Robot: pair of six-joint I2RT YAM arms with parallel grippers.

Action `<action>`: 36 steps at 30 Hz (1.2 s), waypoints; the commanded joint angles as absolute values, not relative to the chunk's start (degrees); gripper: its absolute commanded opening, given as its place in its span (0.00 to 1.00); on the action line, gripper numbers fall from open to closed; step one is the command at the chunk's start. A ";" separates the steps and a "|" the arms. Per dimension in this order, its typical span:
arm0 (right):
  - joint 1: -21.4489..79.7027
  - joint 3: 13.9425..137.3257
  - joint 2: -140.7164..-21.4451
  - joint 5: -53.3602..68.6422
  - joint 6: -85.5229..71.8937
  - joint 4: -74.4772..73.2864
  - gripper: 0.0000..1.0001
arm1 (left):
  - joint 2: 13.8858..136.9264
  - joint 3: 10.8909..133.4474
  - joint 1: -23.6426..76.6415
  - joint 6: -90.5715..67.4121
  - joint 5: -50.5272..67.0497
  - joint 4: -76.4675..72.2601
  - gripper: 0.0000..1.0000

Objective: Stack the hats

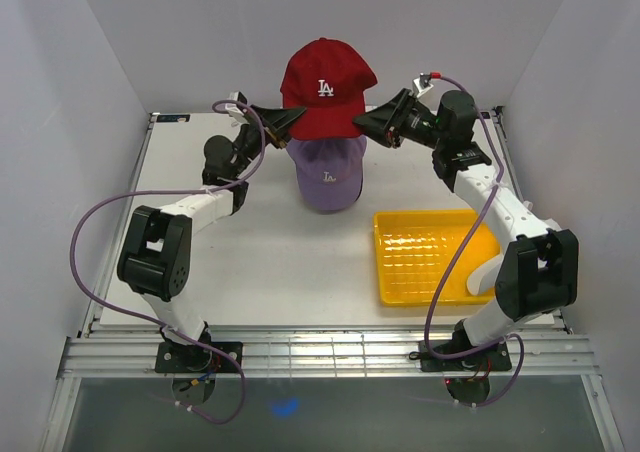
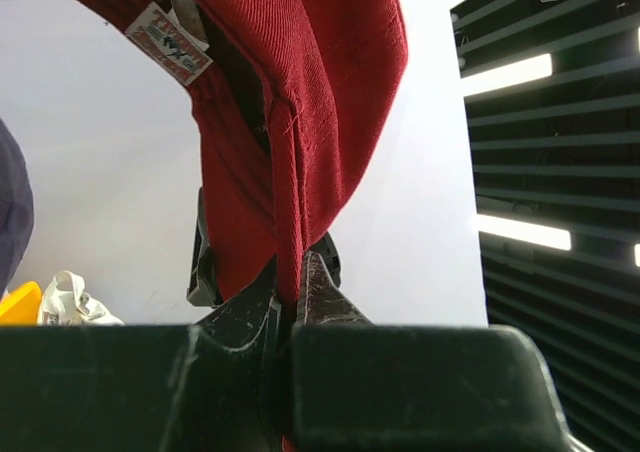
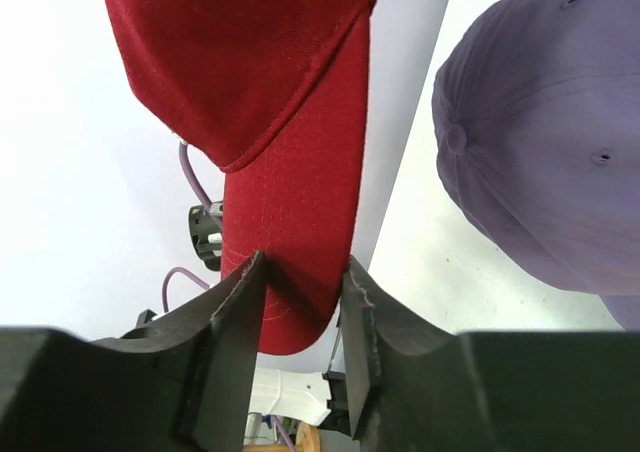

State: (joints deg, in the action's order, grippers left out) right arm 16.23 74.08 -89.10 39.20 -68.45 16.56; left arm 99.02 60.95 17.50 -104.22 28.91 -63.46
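Fingers (image 2: pixel 320 294) of the left gripper (image 2: pixel 291 297) are pressing together on a fold of coarse red twill, pinching the left side of the red hat's brim along a stitched seam. A white woven label (image 2: pixel 168 44) with red print is showing inside the crown. Opposite, the right gripper (image 3: pixel 300 302) is closing on the stiff, curved brim between its two scuffed black fingers (image 3: pixel 235 317), with rows of stitching running along the brim.

From above, both arms are reaching inward from left (image 1: pixel 283 120) and right (image 1: pixel 367 122), the left one holding the red hat (image 1: pixel 328 87) aloft at the far centre of the table (image 1: pixel 260 262), its rounded crown and white embroidered LA logo facing up. Directly below it, the lavender hat (image 1: pixel 328 175) is sitting dome-up, its soft panels meeting at a top button; the right wrist view is showing a gap between the two hats. A ribbed yellow plastic tray (image 1: pixel 432 257) is lying near right.
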 commanded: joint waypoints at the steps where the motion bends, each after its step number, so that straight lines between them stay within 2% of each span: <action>1: 16.79 76.38 -89.30 39.55 -65.83 17.23 0.37 | 95.62 59.77 17.58 -104.24 31.37 -66.97 0.00; 5: 16.79 76.03 -89.56 39.38 -63.11 14.77 0.34 | 96.94 58.98 17.49 -104.59 33.74 -68.02 0.00; 19: 16.70 72.77 -92.11 38.85 -55.46 9.06 0.32 | 100.55 53.27 17.14 -103.80 39.46 -71.54 0.00; 36: 16.44 72.69 -93.60 37.97 -51.68 5.01 0.32 | 97.82 47.99 17.05 -96.07 44.30 -65.83 0.00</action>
State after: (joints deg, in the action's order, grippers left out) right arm 16.25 72.18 -93.17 40.91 -55.07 2.61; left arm 101.89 49.28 15.57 -98.94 34.72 -65.84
